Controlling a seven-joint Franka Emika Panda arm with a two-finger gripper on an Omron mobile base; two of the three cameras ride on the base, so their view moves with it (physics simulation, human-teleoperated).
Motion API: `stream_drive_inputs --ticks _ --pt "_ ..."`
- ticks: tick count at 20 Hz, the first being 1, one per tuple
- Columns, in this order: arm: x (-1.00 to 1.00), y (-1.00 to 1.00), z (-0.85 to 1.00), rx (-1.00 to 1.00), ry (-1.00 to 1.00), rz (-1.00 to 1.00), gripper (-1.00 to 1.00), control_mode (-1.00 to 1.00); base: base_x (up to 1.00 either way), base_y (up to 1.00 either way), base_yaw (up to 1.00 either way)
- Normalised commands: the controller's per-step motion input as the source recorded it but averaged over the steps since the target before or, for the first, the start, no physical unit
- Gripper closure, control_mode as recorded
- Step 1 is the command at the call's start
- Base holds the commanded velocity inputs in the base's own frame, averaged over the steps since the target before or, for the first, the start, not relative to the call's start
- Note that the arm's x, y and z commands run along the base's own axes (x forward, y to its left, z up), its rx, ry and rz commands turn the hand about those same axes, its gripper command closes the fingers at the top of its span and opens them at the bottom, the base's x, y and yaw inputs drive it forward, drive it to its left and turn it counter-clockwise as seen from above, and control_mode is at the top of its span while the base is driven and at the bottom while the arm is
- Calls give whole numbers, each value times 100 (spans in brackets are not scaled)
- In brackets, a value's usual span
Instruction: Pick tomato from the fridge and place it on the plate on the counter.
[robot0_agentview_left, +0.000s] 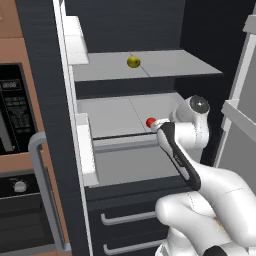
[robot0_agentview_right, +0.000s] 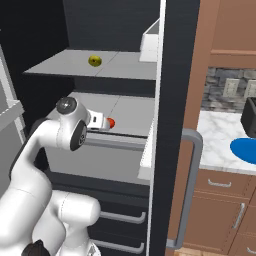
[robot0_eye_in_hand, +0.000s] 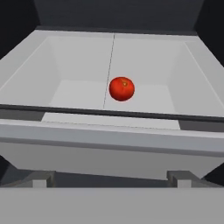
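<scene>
The tomato (robot0_eye_in_hand: 121, 89) is a glossy red ball resting on the fridge's light grey middle shelf (robot0_agentview_left: 112, 114), near its centre. In the base views the tomato (robot0_agentview_left: 150, 122) (robot0_agentview_right: 111, 122) peeks out just beyond my hand. My gripper (robot0_eye_in_hand: 111, 179) is open, its fingertips (robot0_eye_in_hand: 42, 179) spread wide and level with the shelf's front lip, short of the tomato with nothing between them. The blue plate (robot0_agentview_right: 246, 149) lies on the white marble counter (robot0_agentview_right: 215, 135) to the right of the fridge (robot0_agentview_right: 175, 75).
A small yellow-green ball (robot0_agentview_left: 133, 61) sits on the upper shelf. The open fridge doors with white bins (robot0_agentview_left: 85, 145) and a grey bar handle (robot0_agentview_right: 192, 190) flank the arm. A black oven (robot0_agentview_left: 12, 110) is at the left, a dark toaster (robot0_agentview_right: 250, 117) behind the plate.
</scene>
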Motion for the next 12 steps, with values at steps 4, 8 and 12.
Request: stream_drive_inputs --ticks 4,8,12 --pt "14 0 -5 0 0 0 -100 -100 0 0 0" --pt "21 0 0 0 2 0 -100 -100 0 0 0" --pt "13 0 -3 0 0 0 -100 -100 0 0 0"
